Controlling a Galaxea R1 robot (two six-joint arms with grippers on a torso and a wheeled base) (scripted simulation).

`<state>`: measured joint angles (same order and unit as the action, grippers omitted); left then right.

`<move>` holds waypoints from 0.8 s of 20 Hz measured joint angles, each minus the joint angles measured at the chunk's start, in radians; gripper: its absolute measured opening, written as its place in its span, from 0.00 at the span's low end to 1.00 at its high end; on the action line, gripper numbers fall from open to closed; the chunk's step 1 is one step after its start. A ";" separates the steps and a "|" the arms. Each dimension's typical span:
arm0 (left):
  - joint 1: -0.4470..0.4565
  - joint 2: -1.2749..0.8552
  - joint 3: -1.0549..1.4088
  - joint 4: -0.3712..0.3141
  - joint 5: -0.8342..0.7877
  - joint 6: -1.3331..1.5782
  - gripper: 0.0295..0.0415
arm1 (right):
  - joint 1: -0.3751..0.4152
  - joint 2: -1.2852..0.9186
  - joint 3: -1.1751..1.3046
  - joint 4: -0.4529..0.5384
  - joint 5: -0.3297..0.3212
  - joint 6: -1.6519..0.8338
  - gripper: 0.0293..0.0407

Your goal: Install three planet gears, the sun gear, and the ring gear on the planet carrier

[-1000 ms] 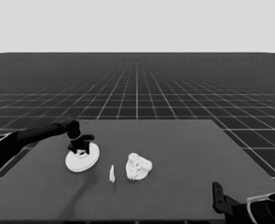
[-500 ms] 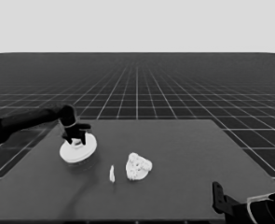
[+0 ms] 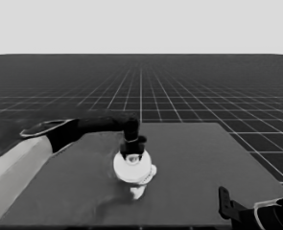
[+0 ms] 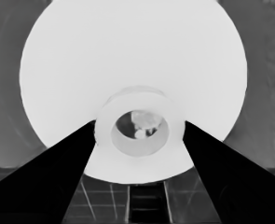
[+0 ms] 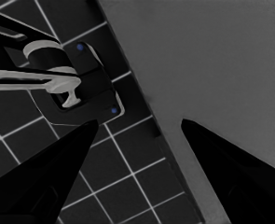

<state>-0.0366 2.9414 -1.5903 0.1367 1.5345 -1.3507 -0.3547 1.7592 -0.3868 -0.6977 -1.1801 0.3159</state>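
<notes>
Head view: we see our left arm reaching from nine o'clock to the middle of the dark counter (image 3: 189, 158). Its left gripper (image 3: 133, 149) points straight down, its jaws clenched on the raised hub of the larger round part (image 3: 132, 166). That disc sits directly over the assembled stack, and a white bit of the stack peeks out under it at four o'clock, a loose white piece at six o'clock (image 3: 140, 190). Our right gripper (image 3: 226, 203) waits at the picture's five o'clock corner, well apart from the work.

Left wrist view: the larger round part (image 4: 127, 60) fills the frame. The two dark fingers (image 4: 58, 172) press its central collar from eight and four o'clock, so the disc lies squarely between the jaws. Through the hole we glimpse gear teeth (image 4: 144, 122), slightly toward one o'clock of centre. We judge the risk is misalignment: if the disc goes down off-centre, its teeth could ride on the gears, leaving it tilted or nudging the stack sideways.

Right wrist view: the right gripper's (image 5: 137, 140) jaws are spread wide over the counter's corner (image 5: 211, 60), holding nothing.
</notes>
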 joint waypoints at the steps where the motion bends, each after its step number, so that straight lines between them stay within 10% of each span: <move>1: 0.002 0.062 -0.059 0.001 0.001 0.003 0.46 | 0.000 0.000 0.000 0.000 0.000 0.000 0.81; 16: 0.097 0.160 -0.217 0.093 -0.031 0.054 0.45 | 0.000 0.000 0.000 0.000 0.000 0.000 0.81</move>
<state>0.0609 3.1016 -1.8069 0.2296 1.5038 -1.2964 -0.3547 1.7592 -0.3868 -0.6977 -1.1801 0.3159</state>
